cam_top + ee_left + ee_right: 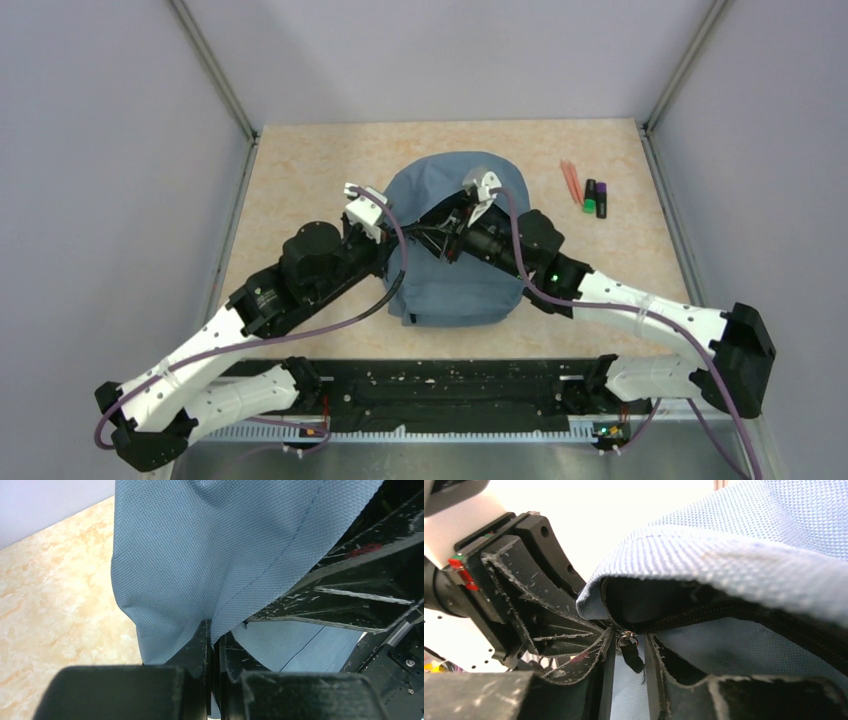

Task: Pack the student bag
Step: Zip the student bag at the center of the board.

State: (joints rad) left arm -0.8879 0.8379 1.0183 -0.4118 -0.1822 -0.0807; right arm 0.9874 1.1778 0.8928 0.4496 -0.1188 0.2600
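Note:
The dusty-blue student bag (455,280) lies in the middle of the table, its top toward the back. My left gripper (398,235) is shut on a fold of the bag's fabric (200,555), which runs down between its two pads (216,642). My right gripper (448,242) faces it at the bag's opening. In the right wrist view the black zipper (734,612) is partly open, and its black pull tab (630,656) hangs in the gap between my right fingers, touched by neither. The right gripper (629,647) is nearly shut and still closing. The bag's inside is dark.
Orange pens (571,183) and two highlighters, green and purple (596,198), lie on the table right of the bag at the back. Grey walls close in the table on three sides. The left gripper's black body (519,585) sits close in front of the right one.

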